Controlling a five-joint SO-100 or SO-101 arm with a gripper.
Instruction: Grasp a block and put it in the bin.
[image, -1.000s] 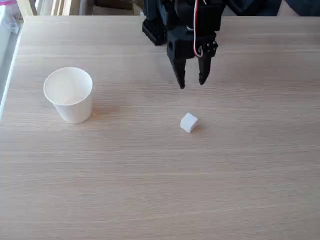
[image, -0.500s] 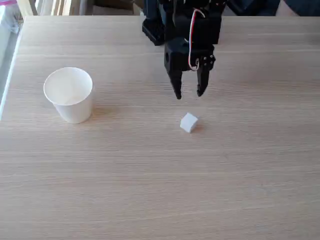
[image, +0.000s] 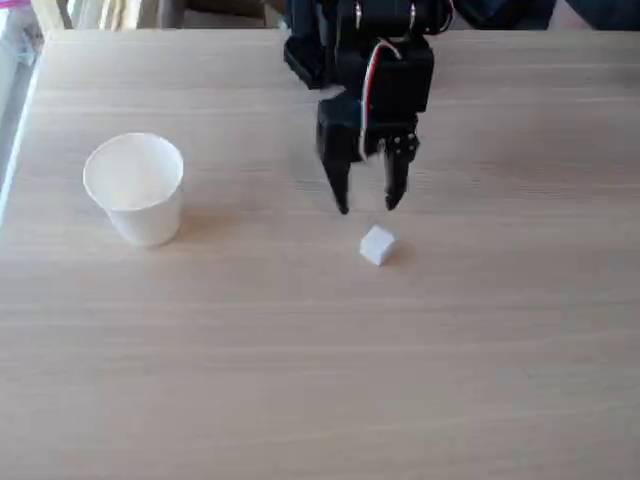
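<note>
— What sits farthest left of the block on the worktop?

— The white paper cup, upright with its mouth open, well to the left of the block and a little farther back. Its inside is washed out; I cannot tell whether anything lies in it.

— And the block itself?

— A small white cube, resting on the pale wood near the middle of the fixed view, turned slightly so one corner faces forward. Nothing touches it.

— Where is the pincer?

— The pincer hangs just behind the block and a touch to its left, fingertips pointing down, spread apart with bare wood showing between them, holding nothing. How high the tips are above the worktop is hard to judge.

— The arm?

— The black arm rises behind the block, cut off by the top edge; a red and white cable loops along it, somewhat blurred.
</note>
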